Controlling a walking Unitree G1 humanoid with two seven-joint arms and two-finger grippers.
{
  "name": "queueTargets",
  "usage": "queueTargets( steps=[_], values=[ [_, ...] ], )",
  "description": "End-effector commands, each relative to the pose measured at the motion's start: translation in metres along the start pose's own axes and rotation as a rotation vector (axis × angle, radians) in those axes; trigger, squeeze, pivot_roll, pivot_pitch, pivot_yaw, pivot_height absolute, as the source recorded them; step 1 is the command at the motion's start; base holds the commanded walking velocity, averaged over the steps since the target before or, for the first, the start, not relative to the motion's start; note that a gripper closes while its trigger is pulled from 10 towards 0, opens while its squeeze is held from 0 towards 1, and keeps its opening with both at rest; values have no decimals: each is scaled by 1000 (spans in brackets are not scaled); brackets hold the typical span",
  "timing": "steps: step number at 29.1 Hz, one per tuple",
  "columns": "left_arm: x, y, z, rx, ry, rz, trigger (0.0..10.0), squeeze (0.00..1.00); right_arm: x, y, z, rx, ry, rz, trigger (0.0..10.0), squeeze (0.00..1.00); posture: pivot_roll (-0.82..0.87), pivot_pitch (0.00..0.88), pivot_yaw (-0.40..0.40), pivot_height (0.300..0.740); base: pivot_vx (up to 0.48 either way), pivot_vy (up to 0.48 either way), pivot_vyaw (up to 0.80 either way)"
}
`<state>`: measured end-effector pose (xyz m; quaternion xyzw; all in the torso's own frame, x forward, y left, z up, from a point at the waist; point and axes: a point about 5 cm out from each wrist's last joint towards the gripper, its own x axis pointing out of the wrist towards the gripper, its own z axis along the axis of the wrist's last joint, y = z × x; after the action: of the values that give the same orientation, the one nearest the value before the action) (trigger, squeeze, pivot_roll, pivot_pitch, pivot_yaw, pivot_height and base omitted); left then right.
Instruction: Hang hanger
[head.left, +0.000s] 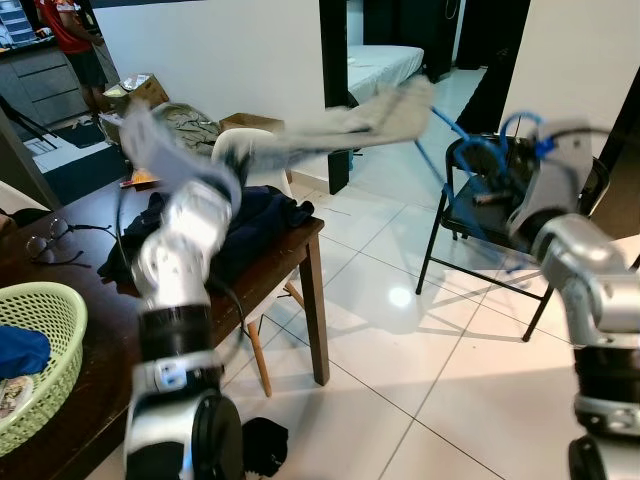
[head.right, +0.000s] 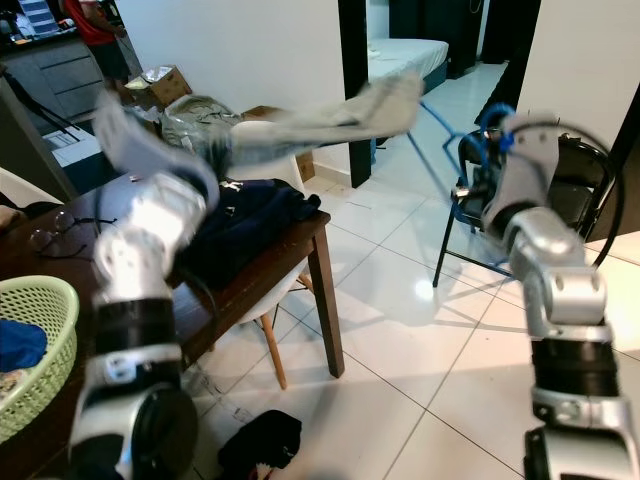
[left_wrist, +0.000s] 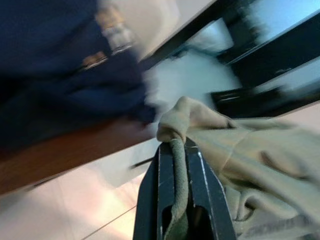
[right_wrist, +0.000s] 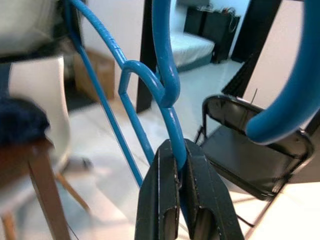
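A beige garment (head.left: 370, 120) stretches through the air above the table corner, blurred by motion. My left gripper (left_wrist: 177, 150) is shut on a bunched edge of the garment (left_wrist: 235, 145); the left arm (head.left: 185, 240) is raised over the table. My right gripper (right_wrist: 179, 150) is shut on the blue wire hanger (right_wrist: 167, 85), just below its hook. In the left eye view the hanger (head.left: 455, 135) reaches from the right arm (head.left: 575, 250) toward the garment's far end.
A dark wooden table (head.left: 305, 250) carries navy clothes (head.left: 265, 215), glasses (head.left: 45, 242) and a green basket (head.left: 45, 320). A white chair (head.left: 262, 148) stands behind it and a black folding chair (head.left: 462, 215) at right. A person (head.left: 70, 30) stands far left. Black cloth (head.left: 265, 440) lies on the tiles.
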<state>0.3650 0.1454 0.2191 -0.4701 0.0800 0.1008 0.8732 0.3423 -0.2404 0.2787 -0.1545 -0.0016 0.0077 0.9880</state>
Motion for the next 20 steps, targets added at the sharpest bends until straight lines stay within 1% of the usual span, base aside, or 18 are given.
queueTargets(
  steps=[1, 2, 3, 4, 6, 7, 8, 9, 10, 11, 12, 13, 14, 15, 16, 17, 19, 20],
  values=[
    [-2, 11, -8, 0, 19, 72, 10000, 0, 0, 6, -9, -23, 65, 33, 10000, 0, 6, 28, 64, 735, 0, 0, 0],
    [-7, 15, -23, 46, 91, 86, 10000, 0, -3, 11, -16, -71, 116, 97, 10000, 0, 8, 33, 59, 735, 0, 0, 0],
    [-12, 16, -35, 95, 155, 79, 10000, 0, -6, 15, -21, -100, 149, 140, 10000, 0, 8, 38, 56, 735, 0, 0, 0],
    [-17, 13, -46, 126, 213, 50, 10000, 0, -8, 18, -23, -112, 159, 168, 10000, 0, 8, 39, 55, 735, 0, 0, 0],
    [-22, 6, -57, 165, 276, -2, 10000, 0, -9, 21, -22, -109, 154, 182, 10000, 0, 7, 40, 54, 735, 0, 0, 0],
    [-23, 3, -60, 177, 293, -22, 10000, 0, -8, 21, -21, -104, 149, 184, 10000, 0, 7, 40, 54, 735, 0, 0, 0],
    [-27, -7, -68, 168, 327, -80, 10000, 0, -8, 24, -18, -79, 130, 198, 10000, 0, 6, 43, 51, 735, 0, 0, 0],
    [-27, -7, -68, 168, 327, -80, 10000, 0, -8, 24, -18, -79, 130, 198, 10000, 0, 6, 43, 51, 735, 0, 0, 0],
    [-30, -16, -75, 164, 360, -124, 10000, 0, -7, 26, -14, -64, 109, 208, 10000, 0, 5, 42, 50, 735, 0, 0, 0],
    [-30, -16, -75, 164, 360, -124, 10000, 0, -7, 26, -14, -64, 109, 208, 10000, 0, 5, 42, 50, 735, 0, 0, 0],
    [-36, -30, -87, 141, 401, -190, 10000, 0, -5, 29, -5, 2, 49, 216, 10000, 0, -1, 44, 46, 735, 0, 0, 0],
    [-36, -30, -87, 141, 401, -190, 10000, 0, -5, 29, -5, 2, 49, 216, 10000, 0, -1, 44, 46, 735, 0, 0, 0],
    [-39, -38, -92, 126, 415, -221, 10000, 0, -3, 28, 3, 68, -2, 199, 10000, 0, -4, 43, 44, 735, 0, 0, 0],
    [-39, -38, -92, 126, 415, -221, 10000, 0, -3, 28, 3, 68, -2, 199, 10000, 0, -4, 43, 44, 735, 0, 0, 0],
    [-40, -42, -94, 120, 416, -239, 10000, 0, -3, 27, 7, 106, -32, 186, 10000, 0, -4, 43, 44, 735, 0, 0, 0],
    [-40, -42, -94, 120, 416, -239, 10000, 0, -3, 27, 7, 106, -32, 186, 10000, 0, -4, 43, 44, 735, 0, 0, 0],
    [-44, -50, -94, 106, 411, -276, 10000, 0, -2, 22, 16, 211, -106, 145, 10000, 0, -5, 43, 45, 735, 0, 0, 0],
    [-44, -50, -94, 106, 411, -276, 10000, 0, -2, 22, 16, 211, -106, 145, 10000, 0, -5, 43, 45, 735, 0, 0, 0]
  ],
)
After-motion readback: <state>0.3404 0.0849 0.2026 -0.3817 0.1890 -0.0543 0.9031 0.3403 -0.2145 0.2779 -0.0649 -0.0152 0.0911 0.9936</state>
